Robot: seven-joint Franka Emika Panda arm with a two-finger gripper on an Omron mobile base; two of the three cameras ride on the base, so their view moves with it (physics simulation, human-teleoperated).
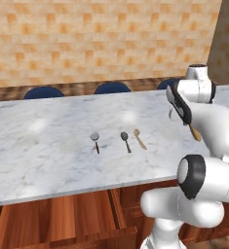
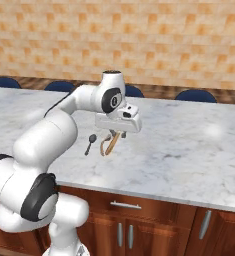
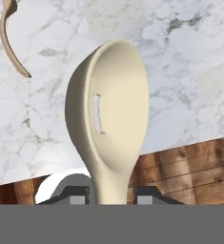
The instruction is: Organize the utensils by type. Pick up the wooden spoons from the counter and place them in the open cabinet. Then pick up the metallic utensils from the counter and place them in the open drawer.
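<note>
My gripper hangs above the right part of the marble counter, shut on a wooden spoon. In the hand view its pale oval bowl stands up between my fingertips. In the right base view that spoon slants down under the gripper. A second wooden spoon lies on the counter, with two metallic utensils left of it: a dark-headed one and a lighter silver one. The drawer stands out below the counter's front edge. The cabinet is in view.
Blue stools line the counter's far side before a tan tiled wall. Closed reddish-brown cabinet doors with silver handles run under the counter. Wide bare marble stretches to the right of my hand.
</note>
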